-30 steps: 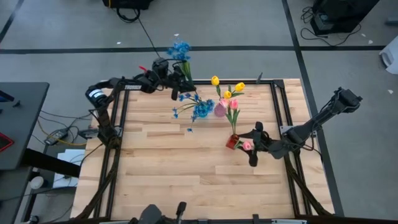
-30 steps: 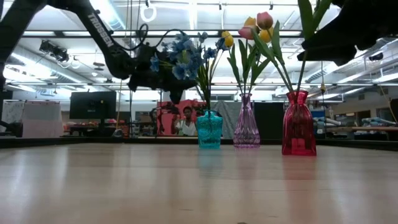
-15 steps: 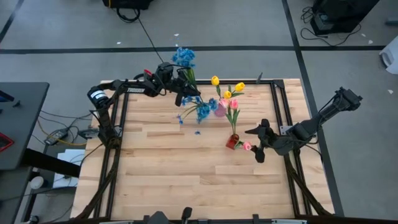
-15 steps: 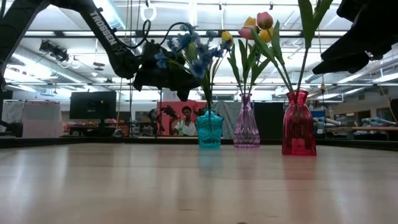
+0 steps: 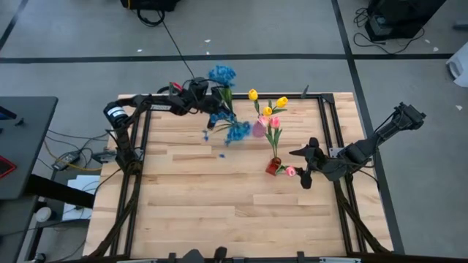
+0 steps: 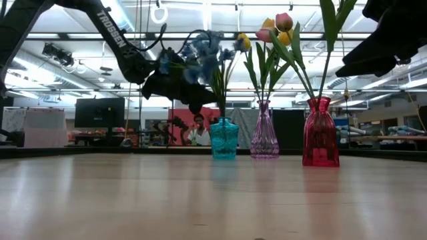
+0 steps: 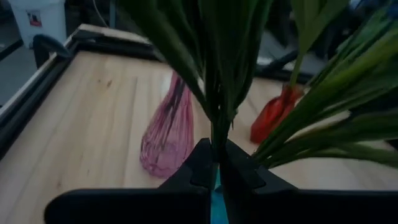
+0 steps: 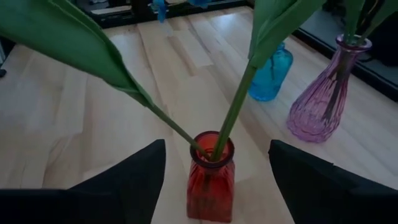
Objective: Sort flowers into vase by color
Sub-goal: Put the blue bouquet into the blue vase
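Observation:
My left gripper [image 5: 210,102] reaches in from the table's left near the far edge and is shut on a bunch of blue blossoms [image 5: 222,74], above the teal vase [image 6: 225,138]. More blue blossoms [image 5: 237,131] stand in that vase. The purple vase [image 6: 265,137] holds yellow tulips [image 5: 253,95] and a pink one. The red vase [image 8: 211,180] holds two stems with pink tulips [image 5: 290,172]. My right gripper [image 5: 307,164] is open, higher than the red vase's top on its right side, with a finger on either side and touching nothing. My left gripper pinches the blue bunch's green stems [image 7: 217,134] between its two fingers, below the leaves. It comes at them roughly level from the table's left, fingers across the stems. The bunch is lifted and tilted, blossoms [image 6: 200,55] up; the stems' lower end points at the teal vase [image 7: 214,208].
The three vases stand close together in a slanted row around the middle of the table's far half. Bare wood [image 5: 190,197] covers the near half and the left. A black metal frame [image 5: 142,146] runs along the table's edges. A person [image 6: 197,133] shows in the room beyond.
My left gripper has carried the blue bunch a little toward the right and near edge, closer over the teal vase, and the blossoms have swung with it. My right gripper has drawn back slightly from the red vase toward the right edge.

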`<state>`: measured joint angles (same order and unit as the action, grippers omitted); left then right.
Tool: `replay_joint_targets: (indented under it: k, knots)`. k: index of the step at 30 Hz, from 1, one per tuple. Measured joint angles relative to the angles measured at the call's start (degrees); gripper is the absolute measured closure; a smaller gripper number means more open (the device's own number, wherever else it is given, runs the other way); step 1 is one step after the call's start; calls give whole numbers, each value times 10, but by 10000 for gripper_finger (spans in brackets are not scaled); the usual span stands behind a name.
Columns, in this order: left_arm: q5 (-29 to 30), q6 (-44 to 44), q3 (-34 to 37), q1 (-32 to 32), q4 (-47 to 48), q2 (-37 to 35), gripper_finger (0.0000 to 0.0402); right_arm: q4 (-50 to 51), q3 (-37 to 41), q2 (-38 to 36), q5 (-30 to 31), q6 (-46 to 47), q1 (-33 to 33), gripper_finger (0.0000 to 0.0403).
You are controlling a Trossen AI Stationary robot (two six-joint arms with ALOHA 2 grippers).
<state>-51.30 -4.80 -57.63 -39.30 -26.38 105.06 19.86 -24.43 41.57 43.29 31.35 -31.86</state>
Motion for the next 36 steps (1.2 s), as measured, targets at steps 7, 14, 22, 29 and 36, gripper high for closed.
replay_joint_targets:
  k: [7,14,22,29,36]
  knots:
    - [23,-72,0,15,54,0,381,0,0,0,4,0,0,117]
    - [70,-165,0,45,132,0,381,1,0,0,4,2,0,121]
    - [127,-201,-2,68,157,-3,369,0,0,0,6,6,0,126]
    - [137,-165,-1,64,156,-8,300,0,0,0,6,19,0,127]
    - [141,-162,2,52,184,-53,230,12,0,0,20,46,1,127]
